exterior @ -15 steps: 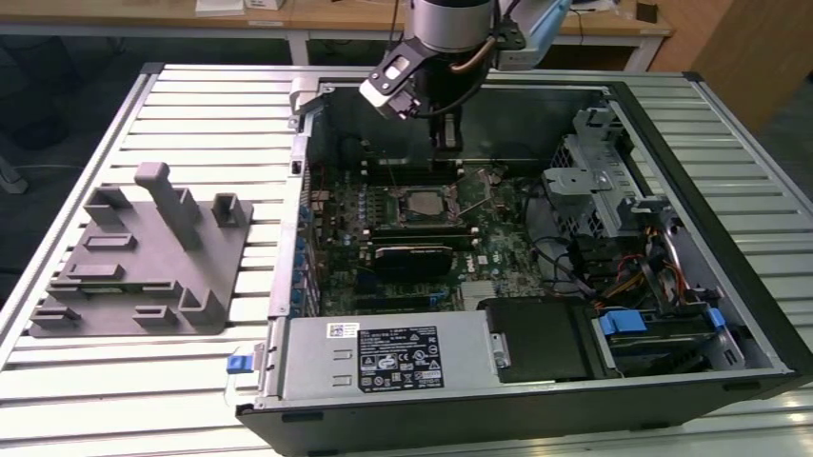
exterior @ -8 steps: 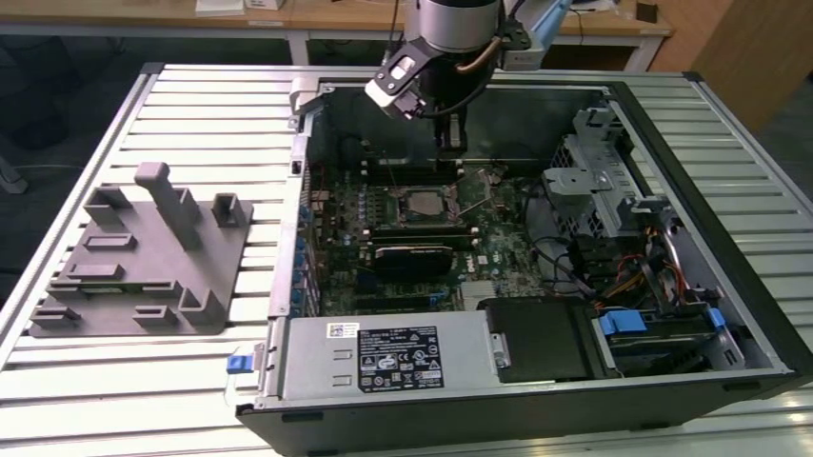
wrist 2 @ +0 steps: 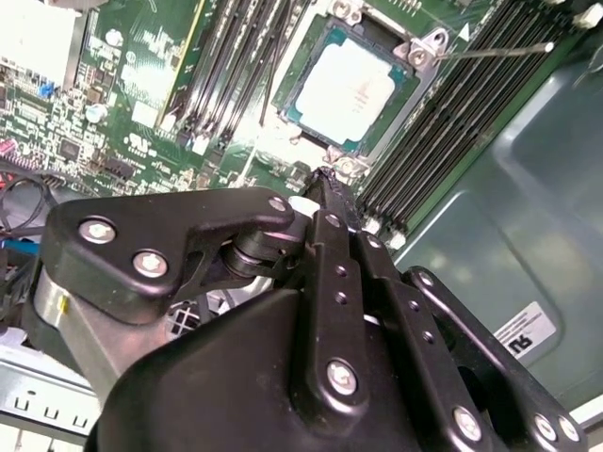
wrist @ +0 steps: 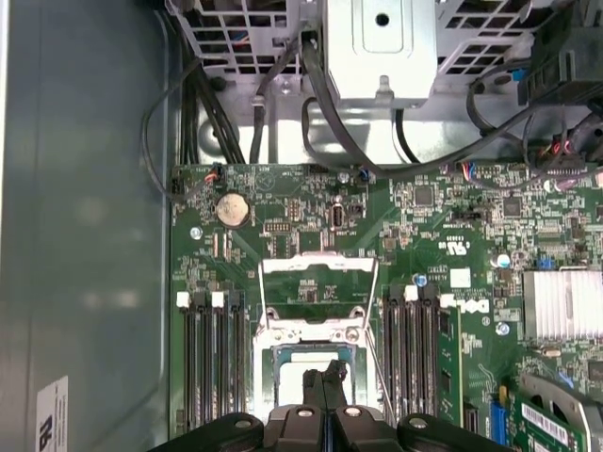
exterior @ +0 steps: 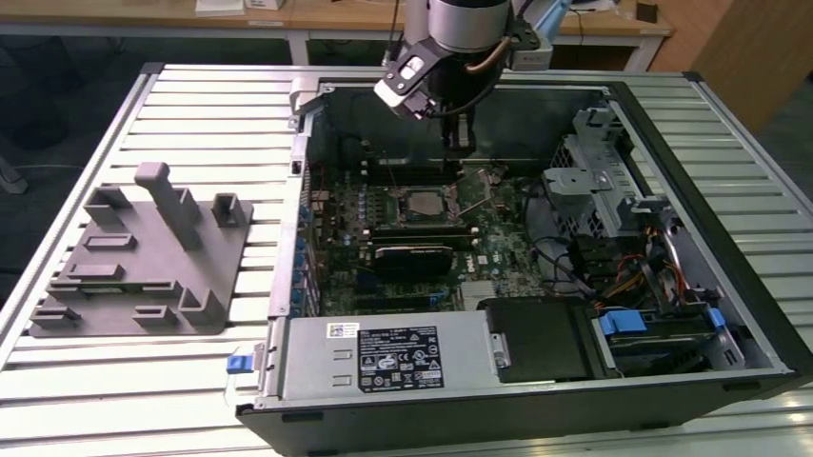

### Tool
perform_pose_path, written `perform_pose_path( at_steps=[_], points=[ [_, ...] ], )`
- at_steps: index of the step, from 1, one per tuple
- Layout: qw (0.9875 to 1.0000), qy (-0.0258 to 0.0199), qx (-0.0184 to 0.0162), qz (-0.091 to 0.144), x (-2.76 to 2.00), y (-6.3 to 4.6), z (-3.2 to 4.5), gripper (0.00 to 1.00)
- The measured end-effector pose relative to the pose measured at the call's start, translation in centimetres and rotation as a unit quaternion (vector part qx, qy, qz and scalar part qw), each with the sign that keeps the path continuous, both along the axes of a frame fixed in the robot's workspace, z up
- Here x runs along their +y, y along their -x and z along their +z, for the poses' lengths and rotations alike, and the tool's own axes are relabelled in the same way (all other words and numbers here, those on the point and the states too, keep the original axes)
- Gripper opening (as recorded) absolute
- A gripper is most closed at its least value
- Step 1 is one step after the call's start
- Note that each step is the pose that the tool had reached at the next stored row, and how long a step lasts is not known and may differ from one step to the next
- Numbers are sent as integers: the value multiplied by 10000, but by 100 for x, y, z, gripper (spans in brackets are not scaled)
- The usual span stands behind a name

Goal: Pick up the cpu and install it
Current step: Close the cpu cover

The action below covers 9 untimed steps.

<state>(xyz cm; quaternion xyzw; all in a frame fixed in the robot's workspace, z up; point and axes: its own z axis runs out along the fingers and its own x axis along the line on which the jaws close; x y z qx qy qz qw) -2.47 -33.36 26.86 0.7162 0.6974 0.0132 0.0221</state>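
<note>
Cpu (wrist 2: 344, 94) lies flat in the socket (wrist 2: 419, 52) on the green board (wrist 2: 141, 56) inside the open computer case (wrist: 85, 235), so the placing looks done. Tool (wrist 2: 325, 184) hangs above the socket's right side, closed up narrow and carrying nothing. Hinged metal frame (wrist: 318, 268) of the socket stands tipped open, so clamping seems left to do, though the tool hides part of it.
</note>
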Motion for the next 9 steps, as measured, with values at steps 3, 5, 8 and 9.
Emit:
perform_pose_path(
  at_steps=[3, 5, 8, 9],
  points=[
    [10000, 0, 0, 0, 3, -37, 0, 11],
    [10000, 0, 0, 0, 5, -62, 0, 11],
    [10000, 0, 0, 0, 9, -96, 0, 11],
    [10000, 0, 0, 0, 11, -108, 0, 11]
  ],
)
